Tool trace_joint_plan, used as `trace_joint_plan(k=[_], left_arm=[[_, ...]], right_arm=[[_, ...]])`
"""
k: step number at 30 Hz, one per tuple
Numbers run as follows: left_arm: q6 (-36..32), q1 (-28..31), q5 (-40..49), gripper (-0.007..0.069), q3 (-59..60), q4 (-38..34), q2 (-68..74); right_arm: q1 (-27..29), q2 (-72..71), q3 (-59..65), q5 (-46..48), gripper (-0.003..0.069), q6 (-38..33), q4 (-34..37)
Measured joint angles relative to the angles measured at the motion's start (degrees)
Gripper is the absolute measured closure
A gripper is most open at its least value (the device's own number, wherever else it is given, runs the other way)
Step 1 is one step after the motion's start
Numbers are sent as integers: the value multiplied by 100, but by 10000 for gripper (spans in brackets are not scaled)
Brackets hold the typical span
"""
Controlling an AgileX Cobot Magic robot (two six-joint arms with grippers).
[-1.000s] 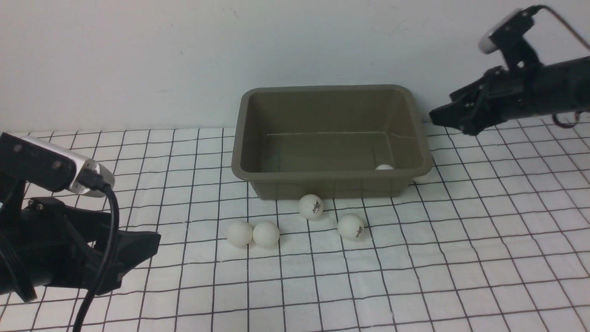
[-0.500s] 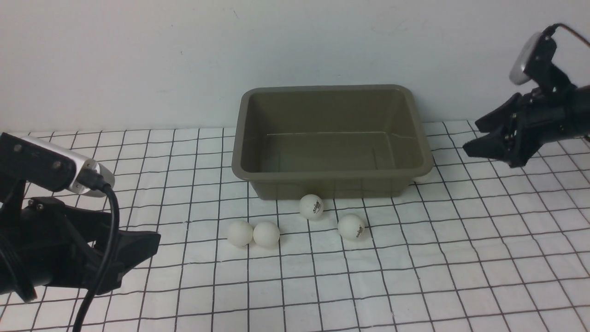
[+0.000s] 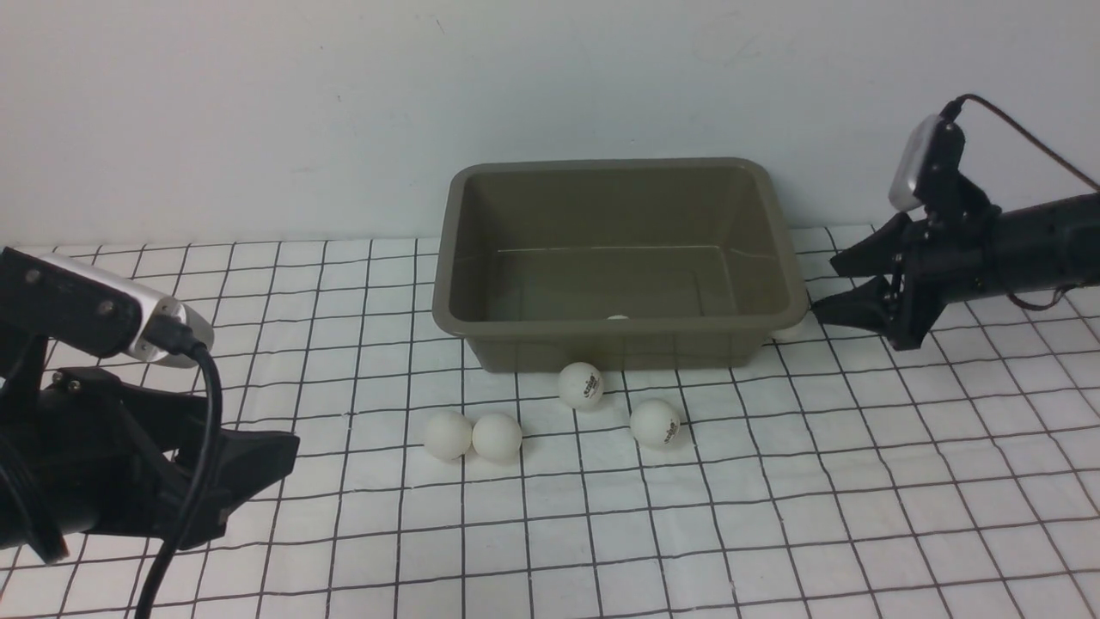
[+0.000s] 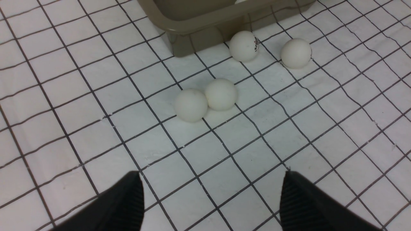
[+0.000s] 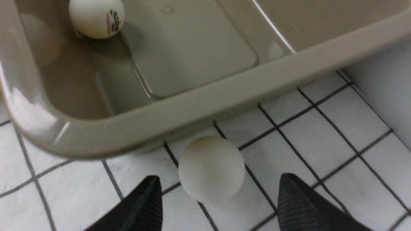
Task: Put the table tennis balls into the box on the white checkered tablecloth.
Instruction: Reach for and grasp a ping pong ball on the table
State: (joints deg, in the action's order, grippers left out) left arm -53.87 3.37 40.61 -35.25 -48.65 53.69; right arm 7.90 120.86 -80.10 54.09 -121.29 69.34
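Right claw (image 3: 827,288) open and empty, just short of a ball (image 5: 210,170) tucked under the box (image 5: 224,102) rim on the cloth (image 3: 859,481); left claw (image 4: 211,176) wide, empty. Risk: an off-centre close may squirt the ball away, or a finger may snag the rim.

We can read no words. A small matte white plastic ball (image 3: 581,384) near the olive-grey rectangular plastic tub (image 3: 601,206), its right neighbour (image 3: 655,422) and a third ball (image 5: 96,17) inside carry illegible dark logos.

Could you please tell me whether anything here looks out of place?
Nothing looks spilled or damaged. One ball sits partly under the rim of the box at its near right corner, almost hidden in the front view.
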Motion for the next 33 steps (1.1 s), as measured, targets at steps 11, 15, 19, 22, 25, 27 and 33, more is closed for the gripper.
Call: trace_joint_plan(k=[11,15,19,22,25,27,33], left_arm=[[0,0,0,114,0,0,0],[0,0,0,114,0,0,0],[0,0,0,114,0,0,0],[0,0,0,114,0,0,0],[0,0,0,114,0,0,0],[0,0,0,114,0,0,0],[0,0,0,114,0,0,0]], right_arm=[[-424,357,0,-616,232,-186,177],[-479,363,0,-743,254,-262,226],[-542,363,0,-967,276,-337,333],[-567,363,0,-1127,283,-290,375],[-578,363,0,-1054,286,55,380],[-578,363,0,-931,286,208,370],[-579,363,0,-919,230,472,258]])
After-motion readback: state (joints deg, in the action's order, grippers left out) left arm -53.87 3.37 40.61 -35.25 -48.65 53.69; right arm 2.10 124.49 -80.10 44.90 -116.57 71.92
